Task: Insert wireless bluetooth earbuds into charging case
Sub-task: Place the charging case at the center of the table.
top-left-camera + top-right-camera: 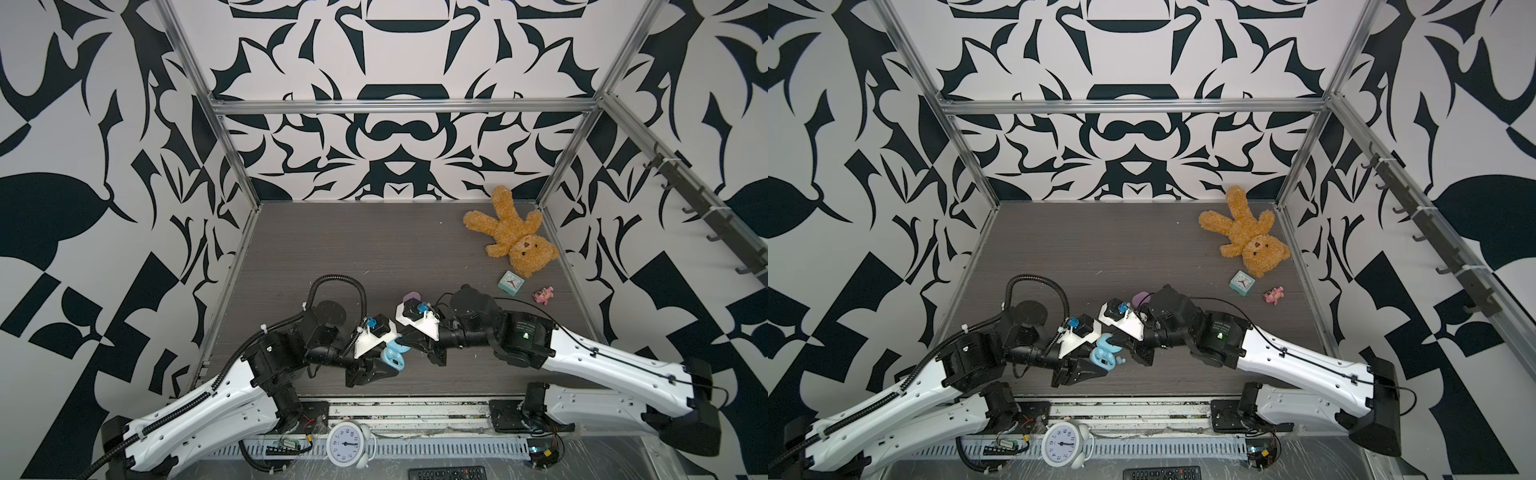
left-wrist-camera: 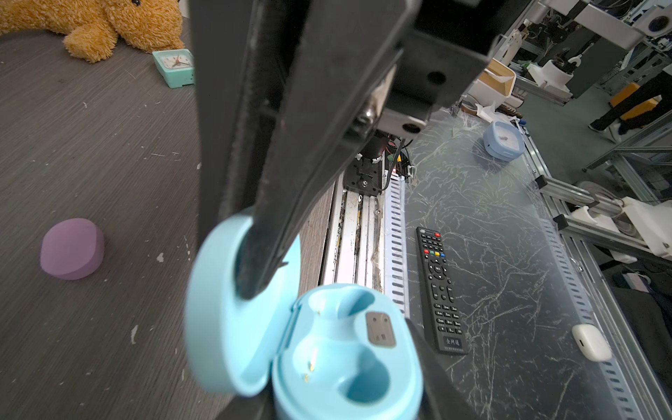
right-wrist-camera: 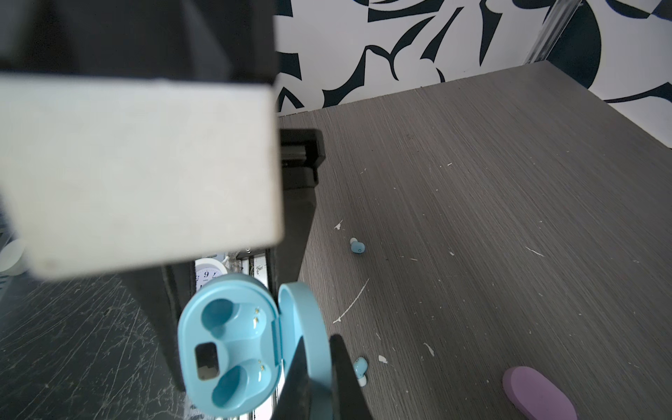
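Left jaws clench a pale blue oval plastic charging case (image 2: 345, 363); right jaws pinch its open lid (image 2: 225, 320). Two pale blue bean-shaped earbuds (image 3: 357, 247) lie on the table (image 3: 491, 218) beside the case.

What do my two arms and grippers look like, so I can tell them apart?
Both have white shells on the long links and black joints. The left arm carries a ribbed black conduit; the right arm has a thin black cable and a green light. The left gripper and right gripper are black with tapered jaws, under white camera mounts with blue connectors.
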